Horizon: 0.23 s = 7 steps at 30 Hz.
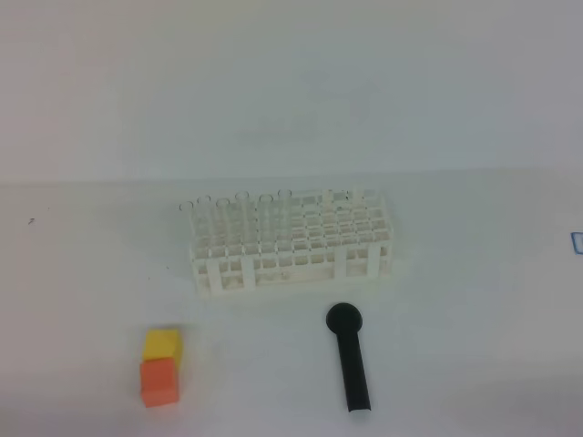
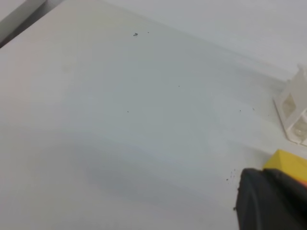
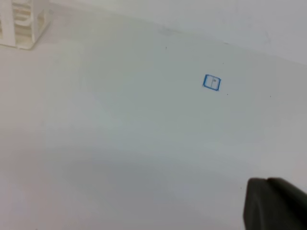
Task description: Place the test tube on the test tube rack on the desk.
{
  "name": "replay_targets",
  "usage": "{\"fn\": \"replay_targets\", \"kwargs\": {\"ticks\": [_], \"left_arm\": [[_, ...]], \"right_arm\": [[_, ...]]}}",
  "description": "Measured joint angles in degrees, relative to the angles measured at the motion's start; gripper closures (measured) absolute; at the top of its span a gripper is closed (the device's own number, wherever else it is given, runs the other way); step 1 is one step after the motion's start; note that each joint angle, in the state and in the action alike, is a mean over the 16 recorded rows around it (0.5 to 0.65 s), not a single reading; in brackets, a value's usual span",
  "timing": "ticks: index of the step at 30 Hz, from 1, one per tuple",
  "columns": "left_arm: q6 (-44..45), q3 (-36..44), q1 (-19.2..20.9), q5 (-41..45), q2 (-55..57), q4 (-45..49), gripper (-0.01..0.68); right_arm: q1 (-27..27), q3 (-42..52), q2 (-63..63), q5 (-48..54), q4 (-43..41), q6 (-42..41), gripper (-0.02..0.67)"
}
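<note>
The rack (image 1: 291,244) stands at the centre of the high view on the white worktop (image 1: 91,273), its long side running left to right. Several clear tubes (image 1: 241,214) stand upright in its back row, toward the left end; they are faint and I cannot count them surely. No tube lies loose on the worktop in any view, so which tube is meant cannot be told.

Neither arm shows in the high view. In the left wrist view the left fingers (image 2: 271,201) are a dark mass at the lower right, with the yellow block (image 2: 290,160) just beyond and a rack corner (image 2: 292,115) at the right edge. In the right wrist view the right fingers (image 3: 273,203) sit at the lower right, the rack (image 3: 21,24) far off at the upper left. Both pairs are pressed together and hold nothing.

The left arm looks nearer the tubes. Open worktop lies all around; the black tool (image 1: 351,360) and orange block (image 1: 159,382) lie in front of the rack.
</note>
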Motion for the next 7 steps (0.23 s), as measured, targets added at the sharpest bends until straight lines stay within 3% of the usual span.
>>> {"fn": "replay_targets", "kwargs": {"ticks": [7], "left_arm": [[0.00, 0.00, 0.00, 0.00, 0.00, 0.00, 0.673]], "right_arm": [[0.00, 0.00, 0.00, 0.00, 0.00, 0.00, 0.650]]}}
